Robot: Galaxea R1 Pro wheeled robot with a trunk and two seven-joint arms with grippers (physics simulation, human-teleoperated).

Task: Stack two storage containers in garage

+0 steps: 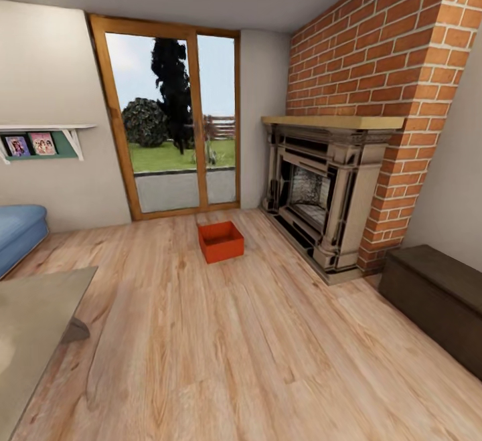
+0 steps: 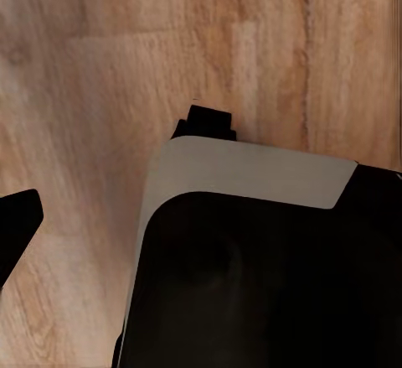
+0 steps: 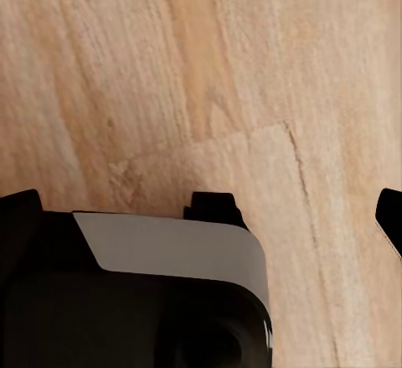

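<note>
While I look across the living room, one storage container (image 1: 220, 241) sits on the light wood plank floor (image 1: 254, 347), open side up and orange-red, well ahead of me. It lies just in front of the glass patio door (image 1: 173, 123) with its wooden frame, and to the left of the brick fireplace (image 1: 328, 193), apart from both. Through the door I see grass, a bush and a dark tree.

Right of the fireplace a long dark low cabinet (image 1: 438, 300) stands against the wall. At my left a light blue sofa (image 1: 20, 230) shows at the edge, with a wall shelf (image 1: 43, 136) above it carrying two small pictures. Nearer to me on the left is the corner of a grey-green table top (image 1: 33, 334).

My wrist cameras both look down at the plank floor, past a black and grey body of my own. In the left wrist view a dark fingertip (image 2: 18, 225) shows at the edge, and in the right wrist view another (image 3: 390, 217). Both grippers' fingers look apart.
</note>
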